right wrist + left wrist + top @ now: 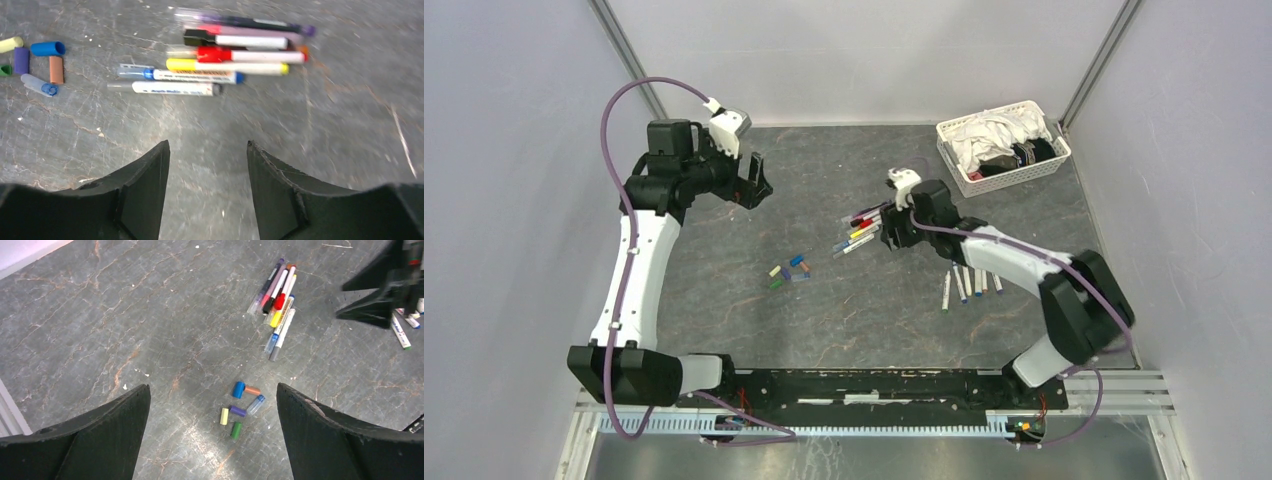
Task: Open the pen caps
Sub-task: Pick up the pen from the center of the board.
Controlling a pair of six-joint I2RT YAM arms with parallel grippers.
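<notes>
Coloured pen caps (241, 404) lie loose left of the pens (225, 55), so with your left hand (212, 387) and right hand (206, 145) both open and empty, a low reach may scatter them.

Top external: high above and behind the arm bases, looking down over the whole grey table (824, 170), loose pen caps (789, 272) near mid-frame; left wrist: raised well clear of the caps, tilted down across them toward the bundle of pens (278, 300) just beyond; right wrist: low and close before that bundle, caps at far left edge; shared by all three: caps and bundle; white lattice basket (1009, 177), well beyond the caps, in top view only.
</notes>
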